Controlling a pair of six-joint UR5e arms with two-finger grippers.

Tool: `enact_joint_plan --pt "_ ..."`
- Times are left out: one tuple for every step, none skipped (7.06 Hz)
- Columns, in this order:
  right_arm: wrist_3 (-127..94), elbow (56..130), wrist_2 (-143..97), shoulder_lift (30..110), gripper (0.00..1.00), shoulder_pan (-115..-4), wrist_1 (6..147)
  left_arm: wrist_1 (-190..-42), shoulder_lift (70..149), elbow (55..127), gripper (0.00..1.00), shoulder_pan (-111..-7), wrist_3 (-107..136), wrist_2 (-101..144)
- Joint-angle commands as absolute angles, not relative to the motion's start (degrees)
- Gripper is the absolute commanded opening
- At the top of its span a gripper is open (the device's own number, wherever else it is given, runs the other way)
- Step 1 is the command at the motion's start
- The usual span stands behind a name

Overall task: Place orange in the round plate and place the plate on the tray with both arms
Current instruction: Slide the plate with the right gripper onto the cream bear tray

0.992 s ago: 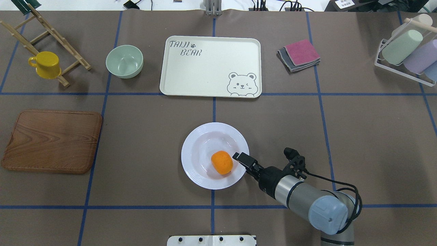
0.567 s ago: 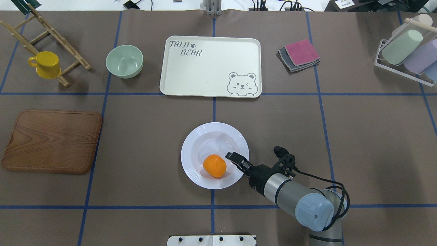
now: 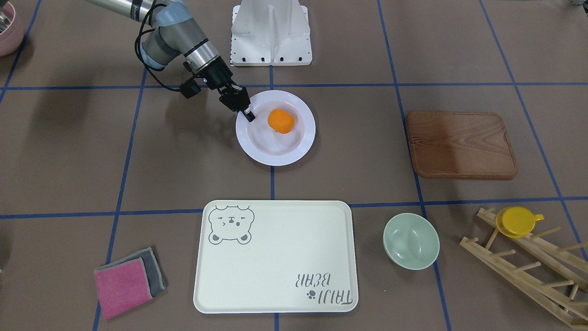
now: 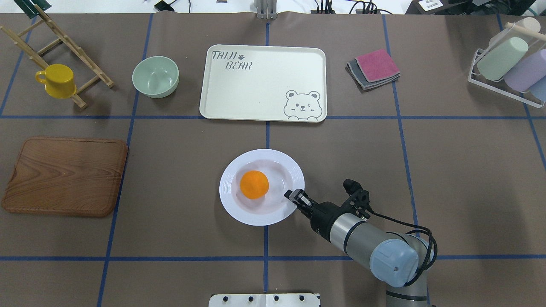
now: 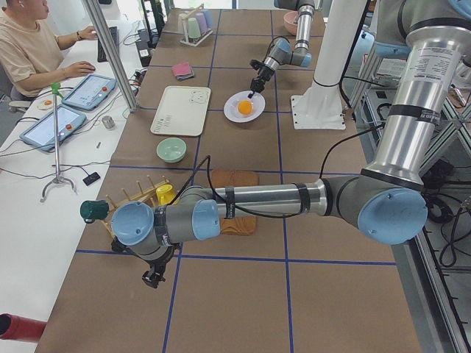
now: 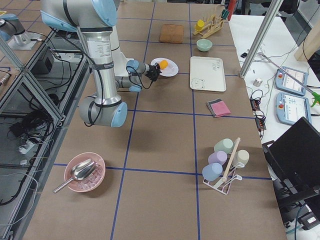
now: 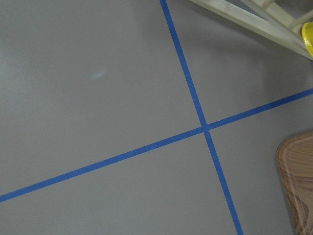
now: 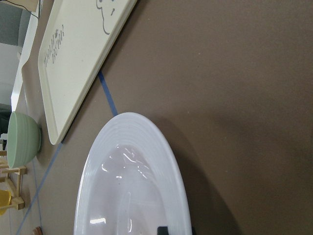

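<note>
1. Overhead exterior view: the glossy white round plate (image 4: 251,218) sits at lower centre with open brown table (image 4: 469,170) on all sides; the small bright-orange fruit (image 4: 254,184) lies in its well, left of middle.
2. From the lower right, the right arm's black two-finger gripper (image 4: 294,197) is clamped on the plate's right rim.
3. Open table separates the plate from the large cream rectangular tray (image 4: 256,89) at upper centre.
4. The pale green bowl (image 4: 155,76) stands just left of the tray; the brown wooden board (image 4: 64,175) lies mid left, well apart from the plate.
5. In the tray's upper left corner, grey lettering (image 4: 230,59) reads "TAIJI BEAR".
6. The left gripper (image 5: 151,278) hangs well above the table in the exterior left view; I cannot tell whether it is parted or closed.
</note>
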State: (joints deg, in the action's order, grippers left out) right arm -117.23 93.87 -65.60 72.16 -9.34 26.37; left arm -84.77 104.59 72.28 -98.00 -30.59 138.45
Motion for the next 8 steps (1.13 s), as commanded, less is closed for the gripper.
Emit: enact_joint_plan --pt "-117.34 96.14 -61.90 72.16 0.00 -9.32 26.11 -84.81 104.59 72.68 1.00 -98.09 -30.59 138.52" --pt "-116.90 97.20 -59.18 72.16 0.00 -9.23 26.02 -84.81 104.59 72.69 1.00 -98.09 -30.59 138.52" --pt "-116.63 98.43 -57.76 72.07 0.00 -9.75 26.02 -84.81 104.59 72.86 1.00 -98.09 -30.59 138.52" --pt "-116.54 98.44 -57.66 71.37 0.00 -12.02 26.10 -84.81 104.59 73.12 1.00 -98.09 -30.59 138.43" --pt "-116.72 97.65 -57.83 69.37 0.00 -15.09 26.54 -84.81 104.59 73.12 1.00 -98.00 -30.59 138.43" --pt "-116.89 95.21 -58.09 67.87 0.00 -17.55 26.63 -84.81 104.33 73.13 1.00 -98.00 -30.59 138.43" --pt "-116.98 87.18 -58.27 62.20 0.00 -20.36 26.72 -84.99 104.24 73.13 1.00 -98.00 -30.59 138.51" --pt "-117.33 78.57 -59.75 56.40 0.00 -23.17 26.72 -84.99 104.24 73.13 1.00 -98.00 -30.59 138.43"
